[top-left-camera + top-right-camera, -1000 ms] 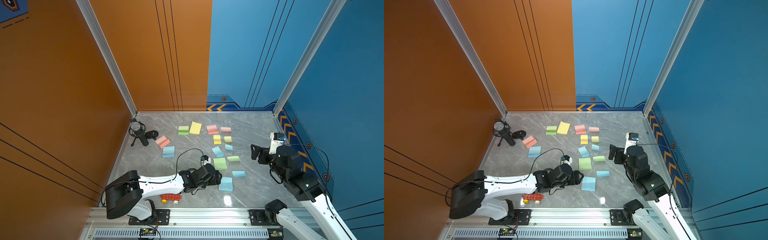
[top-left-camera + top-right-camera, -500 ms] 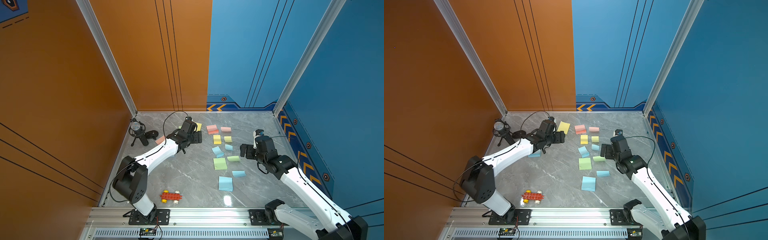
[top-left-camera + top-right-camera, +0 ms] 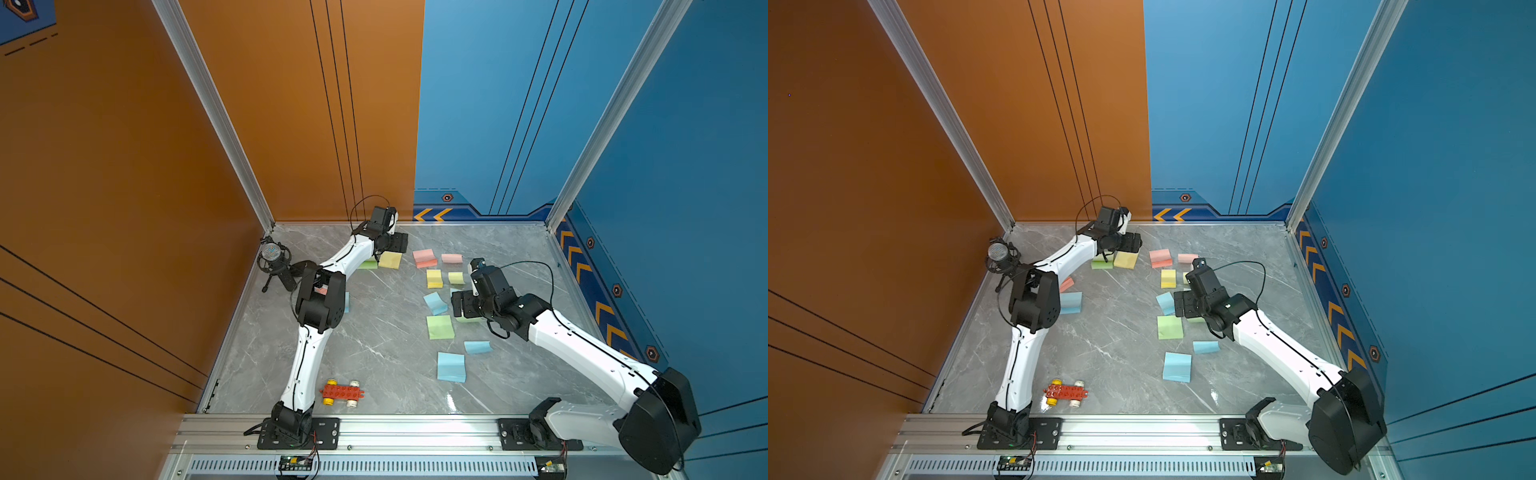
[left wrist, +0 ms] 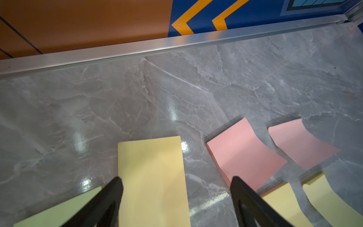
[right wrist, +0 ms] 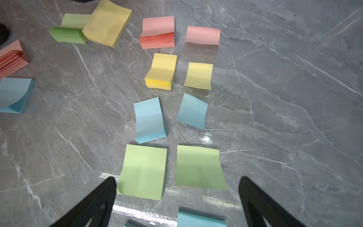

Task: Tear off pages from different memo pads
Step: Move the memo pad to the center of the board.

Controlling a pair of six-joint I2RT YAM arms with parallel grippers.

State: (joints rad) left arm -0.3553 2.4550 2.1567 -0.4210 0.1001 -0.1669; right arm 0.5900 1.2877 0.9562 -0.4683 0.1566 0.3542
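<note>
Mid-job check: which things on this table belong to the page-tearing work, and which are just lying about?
For the job: pink pad, yellow pad, blue pad, green pad; pink page, yellow page, blue page, green page.
Lying about: red toy car; microphone.

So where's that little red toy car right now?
In both top views the red toy car sits by the front edge of the grey table, on the left side, just beside the left arm's base.
</note>
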